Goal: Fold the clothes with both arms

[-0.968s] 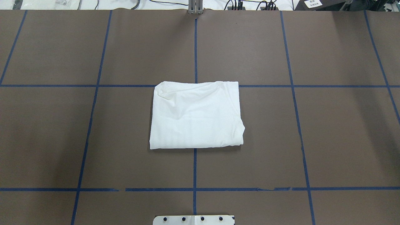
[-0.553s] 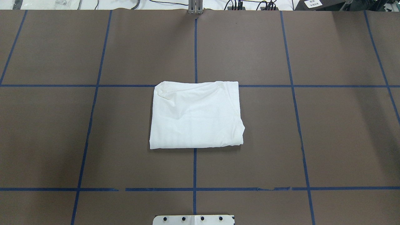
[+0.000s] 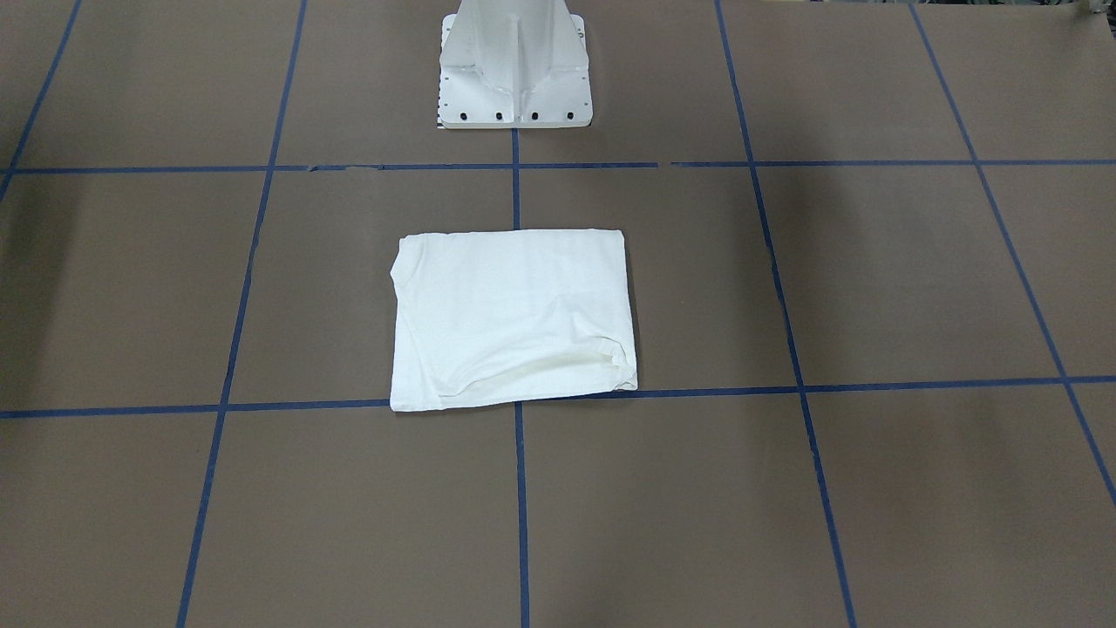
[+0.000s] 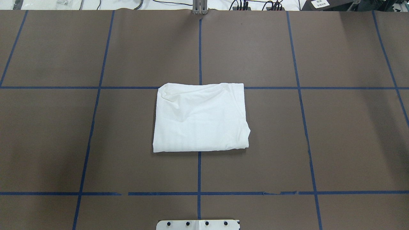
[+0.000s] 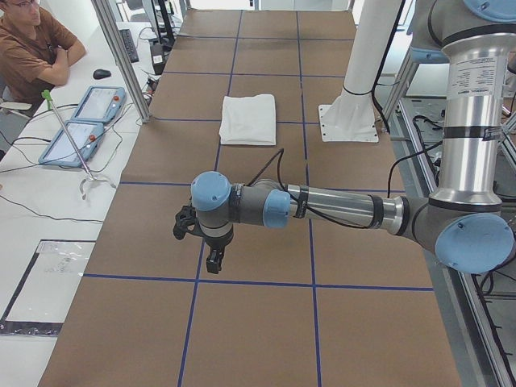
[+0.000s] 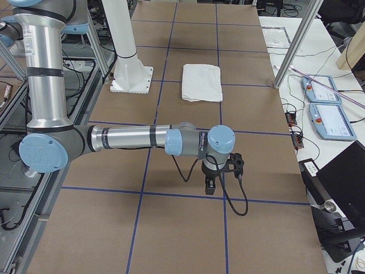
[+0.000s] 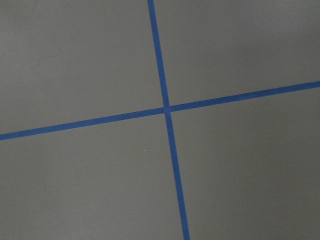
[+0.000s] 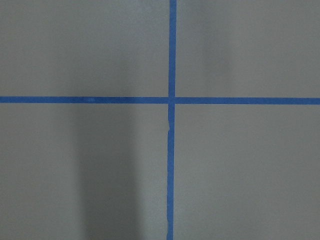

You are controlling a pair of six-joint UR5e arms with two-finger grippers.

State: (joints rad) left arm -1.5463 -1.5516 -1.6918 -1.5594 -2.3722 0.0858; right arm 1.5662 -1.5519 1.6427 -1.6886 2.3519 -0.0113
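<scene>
The shirt (image 4: 200, 117) lay folded into a compact rectangle at the middle of the desk (image 4: 335, 143), across the centre tape line (image 4: 200, 48), so the folding looked finished. The left claw (image 5: 211, 264) and right claw (image 6: 210, 187) hung over bare desk well apart from it, no cloth in them; whether wide or narrow could not be told. Against the earlier overhead frames, nothing had shifted.

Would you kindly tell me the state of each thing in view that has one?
T-shirt: folded into a rectangle, lying flat on the table, untouched.
Left gripper: hanging above bare table, away from the T-shirt; open or shut unclear.
Right gripper: likewise above bare table; open or shut unclear.
</scene>
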